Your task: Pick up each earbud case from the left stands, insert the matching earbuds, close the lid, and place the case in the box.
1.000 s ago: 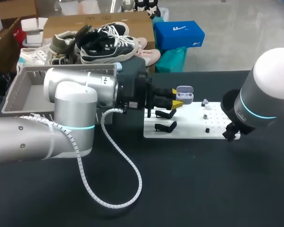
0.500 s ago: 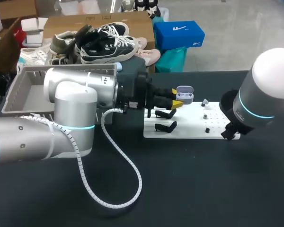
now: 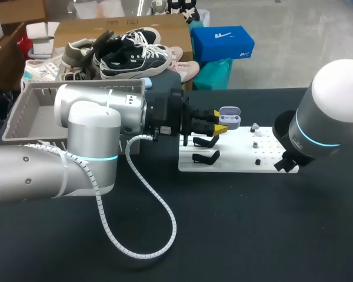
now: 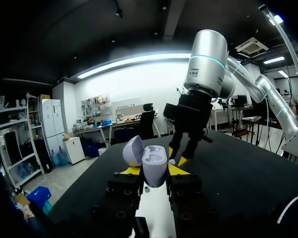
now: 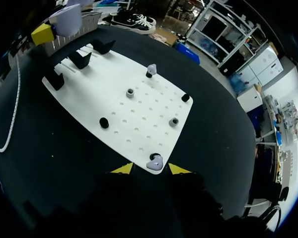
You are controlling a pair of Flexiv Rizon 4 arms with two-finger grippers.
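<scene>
The black surface (image 3: 253, 235) carries a grey box (image 3: 23, 111) beside the left arm. It also carries a white board (image 3: 235, 155) with black stands (image 3: 206, 157) at the board's left end. The left pincer (image 4: 151, 170) clamps a lavender earbud case (image 4: 154, 166) near the stands. The case stands upright, mouth up, its rounded lid swung open sideways. The right pincer (image 5: 151, 168) hangs spread over the board's near right corner. A lavender earbud (image 5: 154, 161) sits there between its tips, apart from both.

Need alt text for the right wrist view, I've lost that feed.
The right gripper hangs open at the nearest edge of the white pegboard, a lilac earbud on its peg between the yellow tips. A second earbud sits farther along the board; beyond the black stands, the left gripper holds the open case.
</scene>
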